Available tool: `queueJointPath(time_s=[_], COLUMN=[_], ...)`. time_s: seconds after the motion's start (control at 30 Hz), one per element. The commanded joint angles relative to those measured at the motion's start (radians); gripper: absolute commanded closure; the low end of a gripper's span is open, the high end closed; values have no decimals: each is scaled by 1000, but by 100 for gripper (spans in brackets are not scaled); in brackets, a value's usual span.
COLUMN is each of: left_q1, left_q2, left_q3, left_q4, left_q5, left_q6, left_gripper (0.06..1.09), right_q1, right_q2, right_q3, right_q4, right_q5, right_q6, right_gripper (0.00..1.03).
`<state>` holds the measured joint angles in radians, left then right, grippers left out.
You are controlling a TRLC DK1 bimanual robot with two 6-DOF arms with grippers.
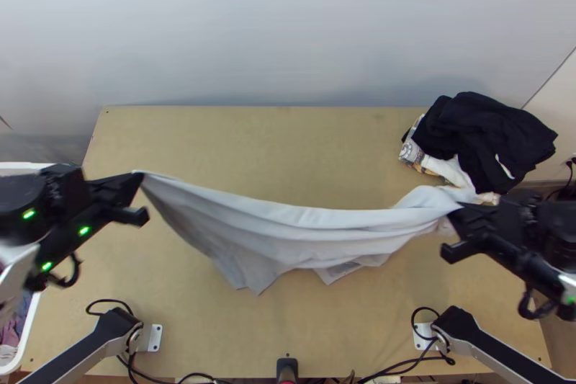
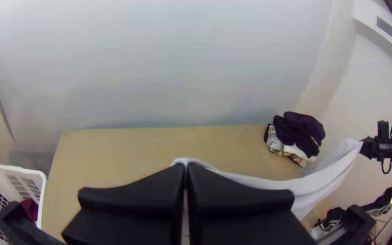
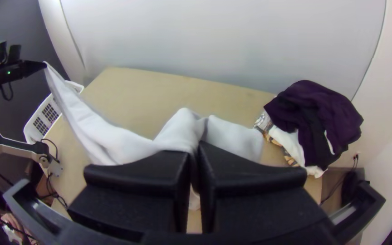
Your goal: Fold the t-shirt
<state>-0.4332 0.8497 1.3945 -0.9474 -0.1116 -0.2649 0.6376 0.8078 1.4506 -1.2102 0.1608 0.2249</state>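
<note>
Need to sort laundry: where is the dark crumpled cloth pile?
In the top view, the pile lies at the far right corner of the light wooden table, on white and patterned cloth.

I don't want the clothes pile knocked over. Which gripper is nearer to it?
Right. The right gripper is just to the near side of the clothes pile; the left gripper is across at the table's left side.

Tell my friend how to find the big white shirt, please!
Start at the wooden table. Look between the left gripper and the right gripper, and there's the shirt, pinched at both ends. It sags between them in long folds, while the other white cloth sits in a pile, partly under the dark cloth.
</note>
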Motion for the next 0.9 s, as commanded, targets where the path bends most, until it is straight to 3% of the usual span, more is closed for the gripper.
queueJointPath(time_s=[0.0,0.13,0.33,0.53,0.87], left_q1=[159,240,323,361,376], left_q2=[106,224,385,569,887], left_q3=[-143,-149,-178,-134,54], left_q4=[179,271,418,533,576], left_q5=[95,119,125,125,124], left_q6=[-2,-39,-62,-125,-201], left_gripper=[105,105,105,105,105], right_q1=[-125,-391,-492,-555,-581], right_q2=[65,162,370,619,946], right_q3=[-150,-236,-303,-251,-47], right_q4=[89,261,471,637,696], right_q5=[-129,-356,-382,-408,-408], right_q6=[-36,-61,-45,24,111], right_gripper=[100,100,100,100,100])
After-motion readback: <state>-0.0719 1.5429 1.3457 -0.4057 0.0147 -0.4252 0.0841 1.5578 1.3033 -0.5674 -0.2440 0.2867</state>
